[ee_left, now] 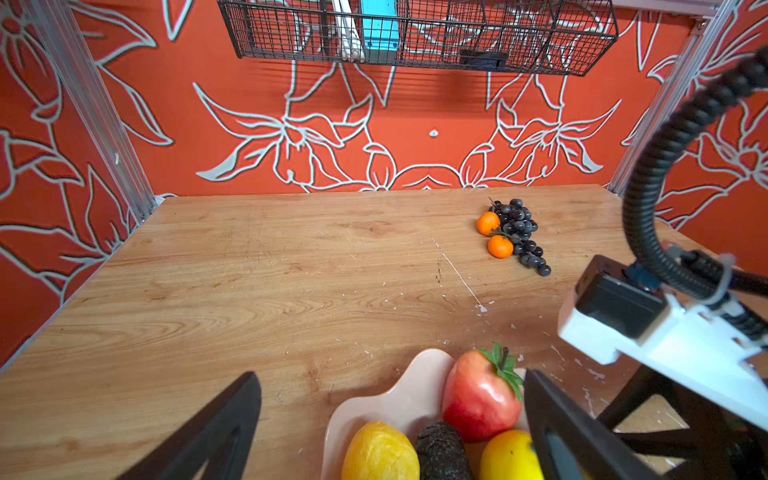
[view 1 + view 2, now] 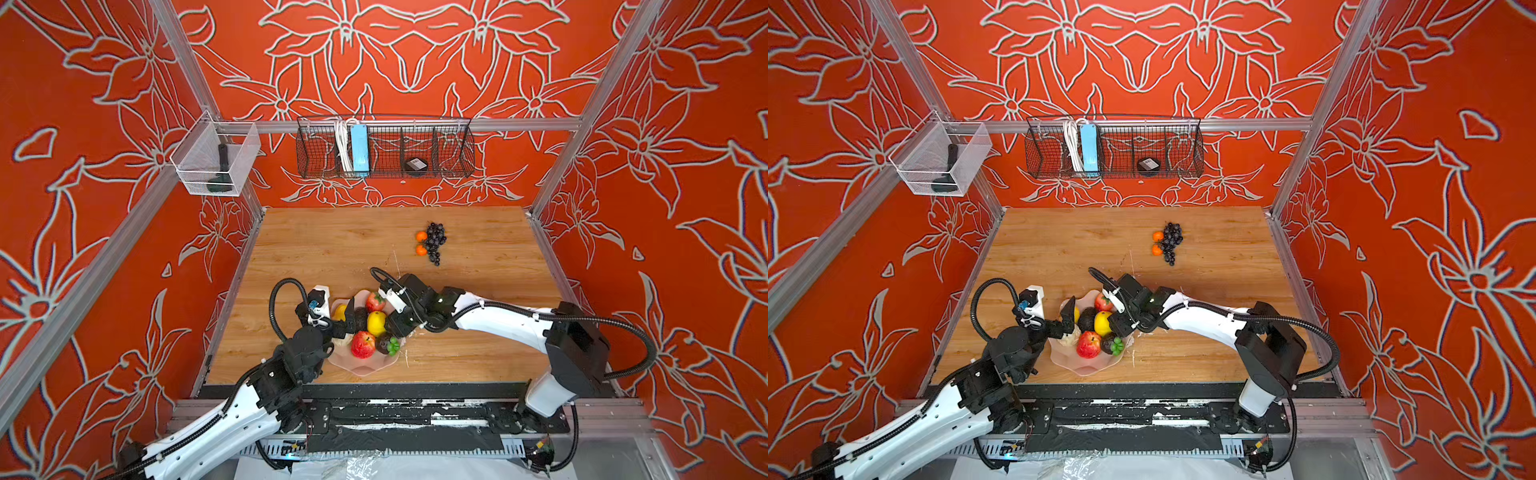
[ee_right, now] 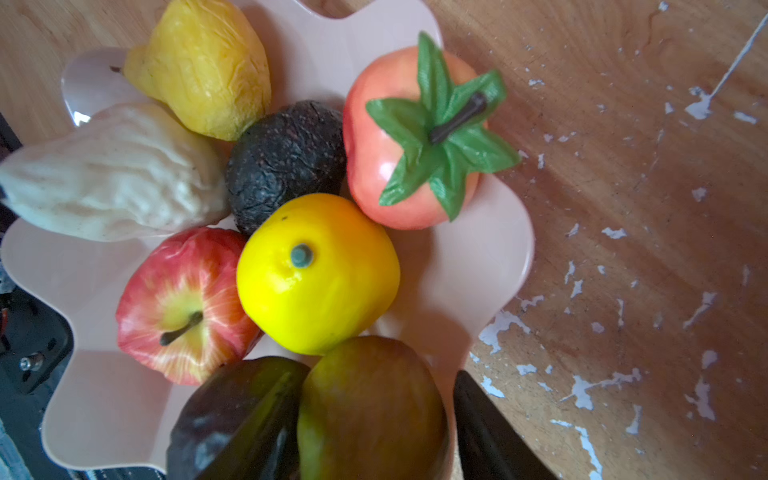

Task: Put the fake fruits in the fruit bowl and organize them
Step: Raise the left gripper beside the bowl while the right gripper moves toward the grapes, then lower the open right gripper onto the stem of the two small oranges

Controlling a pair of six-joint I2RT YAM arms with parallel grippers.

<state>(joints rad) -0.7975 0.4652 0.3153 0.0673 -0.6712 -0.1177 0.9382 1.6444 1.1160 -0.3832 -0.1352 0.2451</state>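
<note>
Two oranges (image 2: 421,236) and the grape bunch (image 2: 435,241) lie toward the tabletop's (image 2: 311,249) back edge — left gripper (image 1: 390,374) gapes over the fruit bowl's (image 2: 357,368) rim, right gripper (image 3: 376,374) straddles seemingly the brownish-green fruit, grip unclear.

Bright even light, soft shadows, edges bowed by wide lens, close foreground blurred

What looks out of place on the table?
The grape bunch and two tiny oranges lie far back on the wooden table, well apart from the pink fruit bowl that holds the other fruits.
</note>
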